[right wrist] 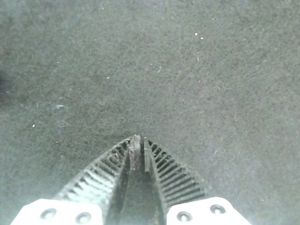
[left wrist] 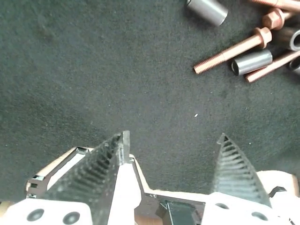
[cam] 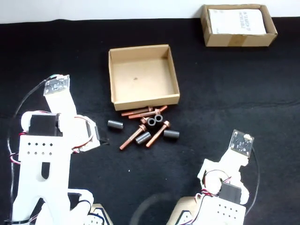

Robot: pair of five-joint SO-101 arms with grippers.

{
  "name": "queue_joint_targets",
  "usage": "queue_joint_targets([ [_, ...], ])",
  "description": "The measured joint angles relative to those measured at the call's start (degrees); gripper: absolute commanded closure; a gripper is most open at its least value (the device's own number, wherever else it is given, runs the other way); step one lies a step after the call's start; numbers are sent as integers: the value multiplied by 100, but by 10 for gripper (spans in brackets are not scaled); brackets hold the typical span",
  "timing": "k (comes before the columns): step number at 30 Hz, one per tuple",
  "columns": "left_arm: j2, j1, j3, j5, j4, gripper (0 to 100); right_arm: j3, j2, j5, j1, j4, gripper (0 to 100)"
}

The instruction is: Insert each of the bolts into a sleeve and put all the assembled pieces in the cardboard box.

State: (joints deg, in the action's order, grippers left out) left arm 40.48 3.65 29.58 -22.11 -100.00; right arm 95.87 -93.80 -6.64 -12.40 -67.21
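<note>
The white plastic left arm [cam: 44, 154] stood at the left edge of the black, felt-like cloth [cam: 234, 93]. The left gripper [left wrist: 173, 136] hung over bare cloth, its two black, saw-toothed fingers [left wrist: 93, 173] spread wide with nothing between them. Just beyond its tips lay the loose parts. A short dark-grey cylindrical sleeve [cam: 115, 124] lay on its side nearest that arm. Beside it were copper-coloured bolts [cam: 132, 137] with threaded shafts and flanged hex heads, scattered at angles among more sleeves [cam: 143, 138]. Two of these sleeves stood on end, showing their round bores. Two further bolts lay close along the front wall of the cardboard box [cam: 144, 101], a shallow, square, open tray of plain brown board just behind the heap. To the right, well apart from the parts, sat the right arm [cam: 225, 187]. The ribbed fingers of the right gripper [right wrist: 139, 140] were pressed together, tip to tip, over the cloth, gripping nothing. In the far right corner was a second box [cam: 239, 41] holding a white sheet of paper [cam: 236, 21].
</note>
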Motion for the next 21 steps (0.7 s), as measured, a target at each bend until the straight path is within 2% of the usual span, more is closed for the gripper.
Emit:
queue_joint_targets([
  [7, -9, 0, 0, -88, 0, 707, 0, 0, 97, -35, 0, 982],
  [10, -9, 0, 0, -88, 0, 698, 0, 0, 914, -273, 0, 982],
  [14, -9, 0, 0, -88, 0, 682, -9, 0, 2699, -677, 211, 982],
  [16, -9, 0, 0, -88, 0, 674, -158, 26, 3341, -844, 378, 982],
  [21, -9, 9, 334, -88, 149, 629, -1046, 9, 3710, -1073, 1371, 982],
])
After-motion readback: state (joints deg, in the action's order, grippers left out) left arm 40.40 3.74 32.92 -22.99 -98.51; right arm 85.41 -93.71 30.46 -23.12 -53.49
